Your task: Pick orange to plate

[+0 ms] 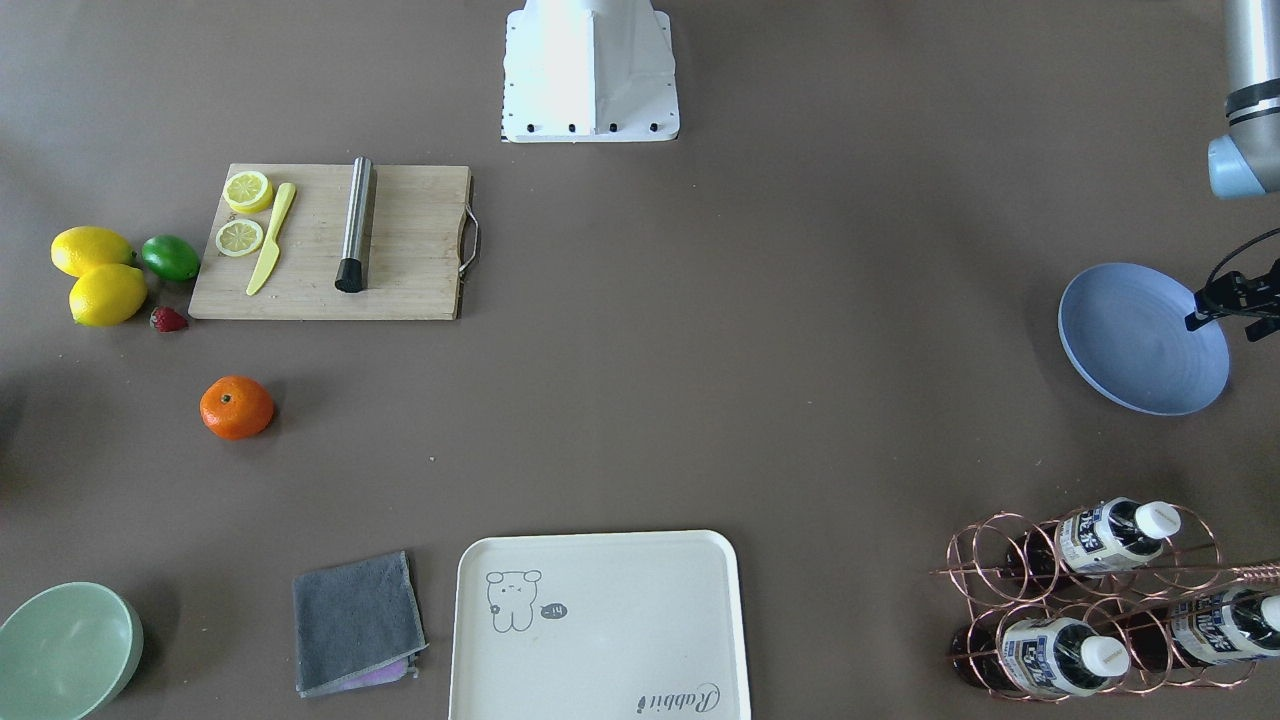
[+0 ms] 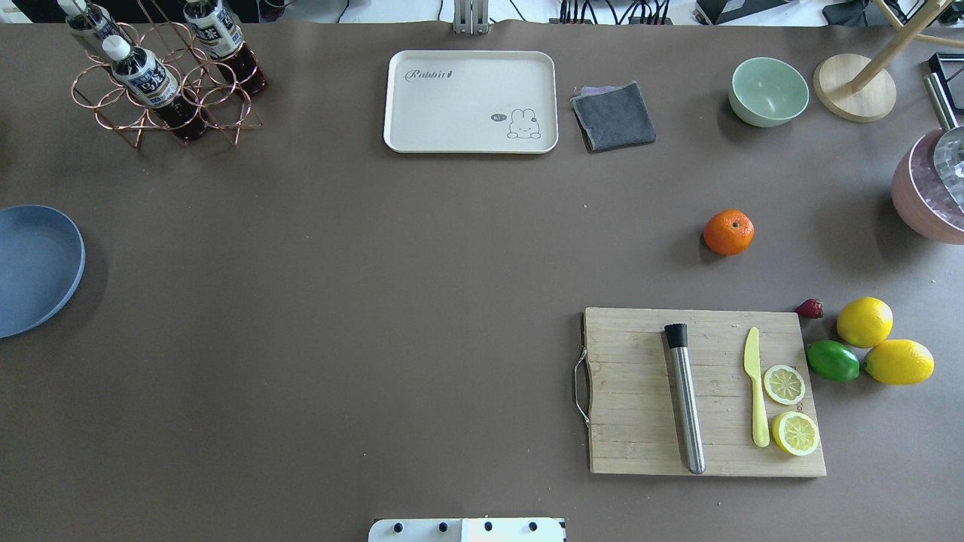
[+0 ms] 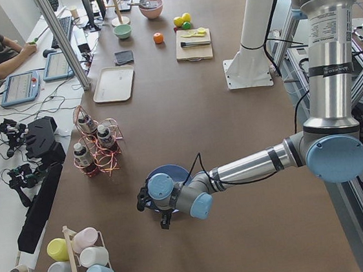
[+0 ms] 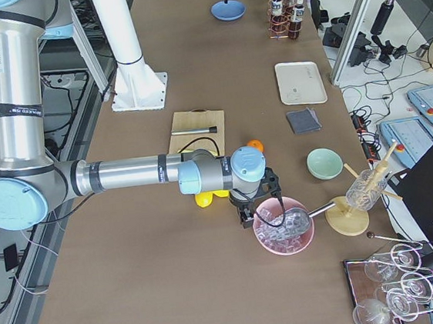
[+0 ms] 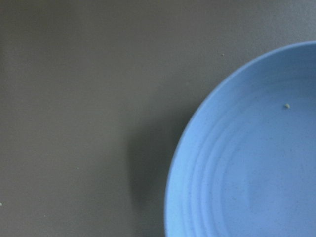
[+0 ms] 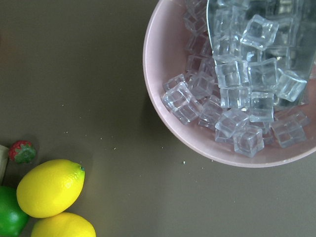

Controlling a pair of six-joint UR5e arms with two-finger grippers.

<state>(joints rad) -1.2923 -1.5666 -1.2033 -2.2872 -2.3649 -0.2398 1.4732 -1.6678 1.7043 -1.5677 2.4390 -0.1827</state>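
Observation:
The orange point(image 2: 728, 232) sits alone on the brown table beyond the cutting board, also seen as the orange point(image 1: 237, 407). The blue-lavender plate point(image 2: 30, 267) lies at the table's far left end, with nothing on it. My left gripper point(image 3: 153, 208) hovers over the near rim of the plate point(image 3: 172, 173); only a black part of it shows at the frame's right edge in the front-facing view, and it is nearly fully open, just starting to close. My right gripper point(image 4: 254, 208) hangs at the rim of a pink ice bowl point(image 4: 284, 225), far from the orange; it is wide open.
A wooden cutting board point(image 2: 640, 391) carries a steel muddler, a yellow knife and lemon slices. Two lemons point(image 2: 864, 321), a lime point(image 2: 832, 360) and a strawberry lie beside it. A cream tray point(image 2: 471, 102), grey cloth point(image 2: 614, 115), green bowl point(image 2: 768, 91) and bottle rack point(image 2: 162, 75) line the far edge.

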